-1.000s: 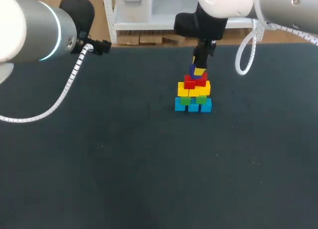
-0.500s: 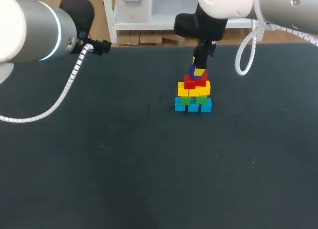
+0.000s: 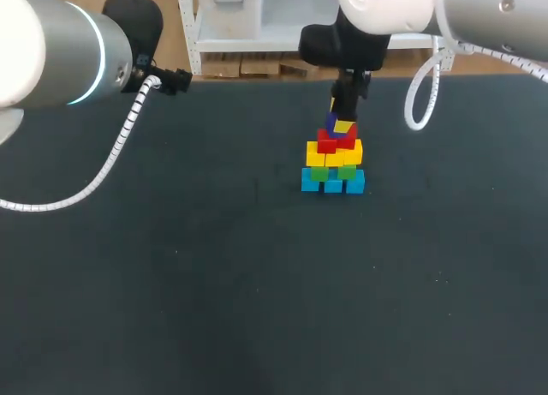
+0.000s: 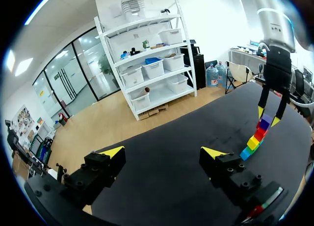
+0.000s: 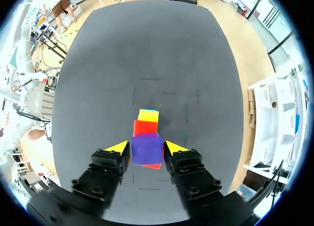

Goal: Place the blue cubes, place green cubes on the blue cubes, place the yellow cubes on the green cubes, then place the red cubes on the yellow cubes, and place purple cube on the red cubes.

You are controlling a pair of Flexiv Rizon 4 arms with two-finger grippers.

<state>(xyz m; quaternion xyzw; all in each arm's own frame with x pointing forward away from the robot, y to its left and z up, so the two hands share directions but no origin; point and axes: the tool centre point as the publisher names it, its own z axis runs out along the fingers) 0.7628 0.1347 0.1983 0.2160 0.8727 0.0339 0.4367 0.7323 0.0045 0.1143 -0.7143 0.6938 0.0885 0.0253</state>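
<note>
A stepped tower stands at the far middle of the table: blue cubes [image 3: 332,182] at the base, then green cubes [image 3: 332,172], yellow cubes [image 3: 335,155] and red cubes [image 3: 336,140]. On top rests the purple cube [image 3: 333,121]. My right gripper [image 3: 341,122] hangs straight down over it. In the right wrist view its fingers straddle the purple cube [image 5: 147,149] with a thin gap on each side, so it is open. Red [image 5: 145,127] and yellow [image 5: 148,114] layers show below. My left gripper [image 4: 163,152] is wide open and empty, far left of the tower [image 4: 255,140].
The dark table top [image 3: 214,275] carries nothing but the tower. My left arm [image 3: 103,65] hovers at the far left corner, its white cable looping down over the table's left side.
The right gripper's fingers have spread slightly off the purple cube's sides. The tower and the left arm have not moved.
</note>
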